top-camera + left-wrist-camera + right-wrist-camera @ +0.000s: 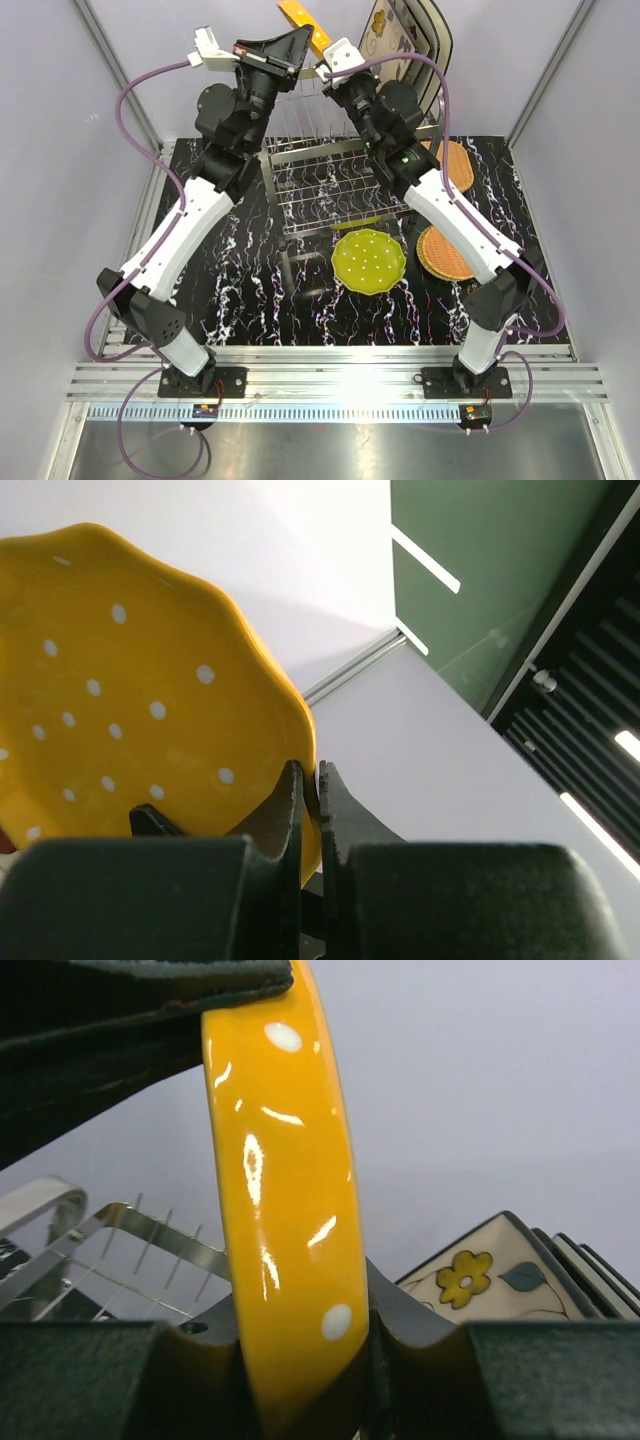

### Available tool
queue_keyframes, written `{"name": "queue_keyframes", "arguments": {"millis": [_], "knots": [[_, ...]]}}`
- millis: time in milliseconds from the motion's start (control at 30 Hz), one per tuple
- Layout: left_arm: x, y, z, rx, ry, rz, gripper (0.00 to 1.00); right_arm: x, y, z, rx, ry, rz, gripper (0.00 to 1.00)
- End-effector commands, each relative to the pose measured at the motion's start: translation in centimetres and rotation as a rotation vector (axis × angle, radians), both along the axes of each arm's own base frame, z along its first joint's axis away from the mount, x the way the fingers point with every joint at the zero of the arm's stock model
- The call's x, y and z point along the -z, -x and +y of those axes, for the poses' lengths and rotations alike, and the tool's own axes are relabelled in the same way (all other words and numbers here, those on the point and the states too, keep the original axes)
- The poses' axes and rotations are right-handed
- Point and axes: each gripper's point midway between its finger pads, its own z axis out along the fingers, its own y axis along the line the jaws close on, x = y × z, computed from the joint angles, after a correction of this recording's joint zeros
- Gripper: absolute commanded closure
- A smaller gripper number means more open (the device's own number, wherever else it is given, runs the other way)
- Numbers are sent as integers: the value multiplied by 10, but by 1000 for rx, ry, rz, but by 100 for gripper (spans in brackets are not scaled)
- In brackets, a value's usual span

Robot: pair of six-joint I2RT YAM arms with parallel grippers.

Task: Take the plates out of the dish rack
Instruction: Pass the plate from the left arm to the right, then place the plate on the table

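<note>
**A:** What is your left claw [312,805] doing?

**B:** It is clenched on the orange plate [130,700]. My two fingers pinch the scalloped rim between them. My wrist camera shows the plate's white-dotted face spreading up and to the left of the fingers.

**A:** And your right claw [300,1320]?

**B:** It is grasping the same plate. That wrist camera sees the plate edge-on, a glossy orange band standing almost upright. One of my fingers presses on each face at the bottom. My left claw is the dark shape clamped on the rim at the top of that view.

**A:** So where is the plate?

**B:** It is up in the air above the dish rack [330,185], held between my two raised arms and touching no wire. From the overhead camera it shows as a tilted orange sliver at the top of the picture.

**A:** What about the other plates?

**B:** The square cream plates [395,40] with flowers and dark rims stand on edge at the far right, behind my right claw. I cannot tell what holds them up. A yellow-green plate [368,260] with white dots lies flat on the black marbled table [240,270], just in front of the rack. A tan woven plate [443,253] lies near its right side, partly under my right arm. A second woven plate [458,165] lies further back, to the right of the rack.
</note>
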Motion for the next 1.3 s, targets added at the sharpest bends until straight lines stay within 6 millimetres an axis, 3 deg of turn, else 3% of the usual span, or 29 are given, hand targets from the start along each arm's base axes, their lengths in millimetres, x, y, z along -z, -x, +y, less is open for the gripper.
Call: {"name": "queue_keyframes", "arguments": {"millis": [0,200,400,600,700,900,1067,1267], "knots": [[-81,72,46,-1,165,-245,92,-67,14,-38,-16,-174,-76,100],[-74,82,53,-2,164,-238,78,-100,21,-52,-64,-272,-69,100],[-65,88,55,2,149,-221,69,-115,21,-60,-98,-337,-59,100],[-59,97,61,-19,116,-214,49,-126,29,-61,-144,-366,-58,100],[-53,100,64,-41,76,-207,33,-131,35,-63,-183,-413,-32,100],[-32,107,68,-84,-53,-191,16,-127,47,-64,-265,-484,79,100],[-18,118,71,-121,-192,-198,11,-113,60,-62,-362,-514,209,100],[3,128,81,-182,-352,-178,3,-109,90,-69,-502,-561,336,100]]}}
